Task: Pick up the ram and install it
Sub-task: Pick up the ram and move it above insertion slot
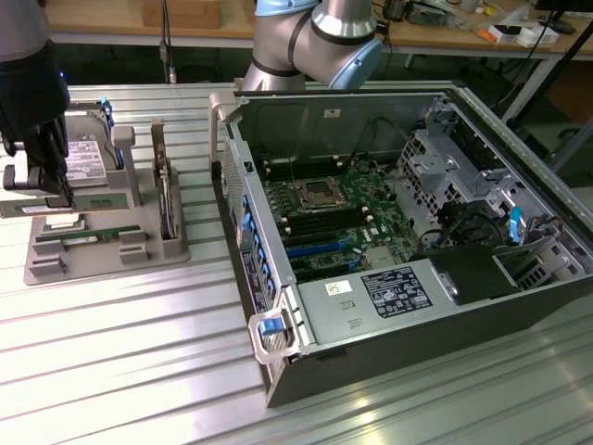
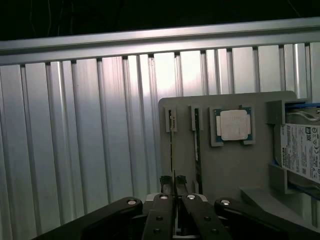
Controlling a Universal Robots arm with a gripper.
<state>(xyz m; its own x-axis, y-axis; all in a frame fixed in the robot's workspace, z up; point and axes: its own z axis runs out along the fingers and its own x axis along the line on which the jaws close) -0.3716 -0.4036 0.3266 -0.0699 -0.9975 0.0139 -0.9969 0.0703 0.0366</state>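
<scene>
Reaching with the arm [image 1: 320, 37] from behind the open computer case [image 1: 306, 371] out to the exterior view's left, with the dark wrist pointing straight down over the grey tray [image 1: 102, 264] on the ribbed aluminium table [image 1: 139, 371]. Pinching the ram [image 1: 28, 206] in the gripper [image 1: 54, 192], the fingers drawn almost together on the thin board's two flat faces. Holding the ram level and lengthwise, well above the tray's slots, with one end sticking out past the tray's edge toward the exterior view's left, well apart from the motherboard [image 1: 324, 218] inside the case. Showing in the wrist view as a thin dark line seen edge-on, clamped between the two fingertips [image 2: 165, 180]. Hovering above and to one side of a second green stick [image 1: 88, 238] lying in its own tray slot, near the taller card [image 1: 165, 190] standing upright in the tray and the hard drive [image 1: 88, 159] propped at the tray's back. Looking down, from the wrist, past the clamped board onto the square silver processor chip [image 2: 234, 125] seated in its tray pocket.
</scene>
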